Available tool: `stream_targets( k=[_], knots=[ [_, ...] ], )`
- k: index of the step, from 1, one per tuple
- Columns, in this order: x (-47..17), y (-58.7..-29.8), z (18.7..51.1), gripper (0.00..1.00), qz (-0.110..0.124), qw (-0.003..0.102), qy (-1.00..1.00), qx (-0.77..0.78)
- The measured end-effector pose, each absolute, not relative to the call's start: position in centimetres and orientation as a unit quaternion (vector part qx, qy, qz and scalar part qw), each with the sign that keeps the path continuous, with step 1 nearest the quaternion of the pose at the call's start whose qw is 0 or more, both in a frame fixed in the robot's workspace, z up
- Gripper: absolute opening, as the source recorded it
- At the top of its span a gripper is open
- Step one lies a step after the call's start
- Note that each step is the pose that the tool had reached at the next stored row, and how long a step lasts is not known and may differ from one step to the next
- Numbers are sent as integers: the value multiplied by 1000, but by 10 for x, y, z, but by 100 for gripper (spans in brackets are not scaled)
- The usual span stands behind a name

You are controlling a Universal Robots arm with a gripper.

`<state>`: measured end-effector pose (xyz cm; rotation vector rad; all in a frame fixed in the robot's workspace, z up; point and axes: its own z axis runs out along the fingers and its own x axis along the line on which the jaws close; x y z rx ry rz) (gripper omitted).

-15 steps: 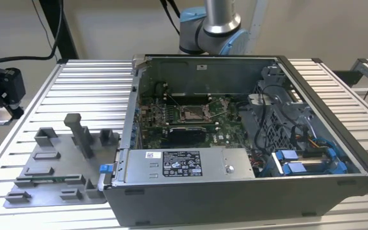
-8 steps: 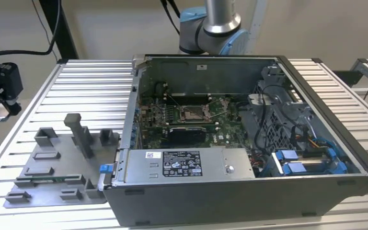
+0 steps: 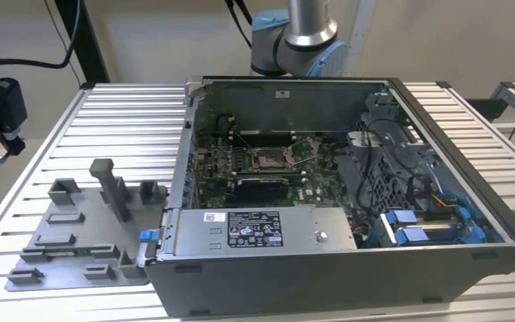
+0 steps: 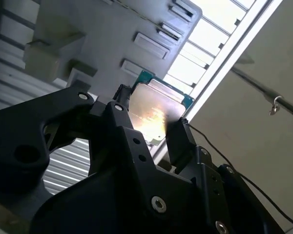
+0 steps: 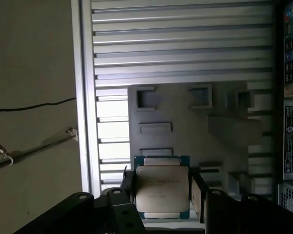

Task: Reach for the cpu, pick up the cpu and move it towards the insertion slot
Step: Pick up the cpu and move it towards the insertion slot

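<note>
- On your slatted worktop [image 3: 123,127], the grey fixture plate [image 3: 70,235] lies beside the open case [image 3: 329,275]; the insertion slot [image 3: 269,159] sits inside it.
- Your tool [image 5: 163,181] is clenched on the cpu [image 5: 161,187], above that plate.

Arm [image 3: 304,30] cut off by the exterior view's top edge, its lower end hidden behind the computer case [image 3: 329,275], cpu [image 5: 162,187] edge covered by the black claw [image 5: 163,181] in the first wrist view, insertion slot [image 3: 271,159] detail too small to tell
</note>
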<state>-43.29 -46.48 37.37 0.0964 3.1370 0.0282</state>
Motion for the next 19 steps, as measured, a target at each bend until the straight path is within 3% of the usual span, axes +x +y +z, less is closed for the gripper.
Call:
stream_targets(
  k=[19],
  knots=[
    [-433, -465, 388, 0, 7, 2, 1000, 31]
  ],
)
